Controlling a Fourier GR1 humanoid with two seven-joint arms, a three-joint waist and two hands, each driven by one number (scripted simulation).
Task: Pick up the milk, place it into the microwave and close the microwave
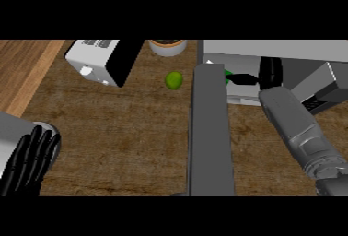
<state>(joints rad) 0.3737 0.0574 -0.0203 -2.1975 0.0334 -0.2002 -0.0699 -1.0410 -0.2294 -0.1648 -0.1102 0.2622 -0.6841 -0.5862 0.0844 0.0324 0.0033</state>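
Head view: the right hand (269, 73) reached inside the grey box-shaped microwave (272, 48), its open door (211, 133) jutting near. Its fingers' state could not be told; a green-topped item (231, 76) beside it was probably the milk. Closing remained. The left hand (28, 159) rested open, near left — brown mottled counter (115, 133).
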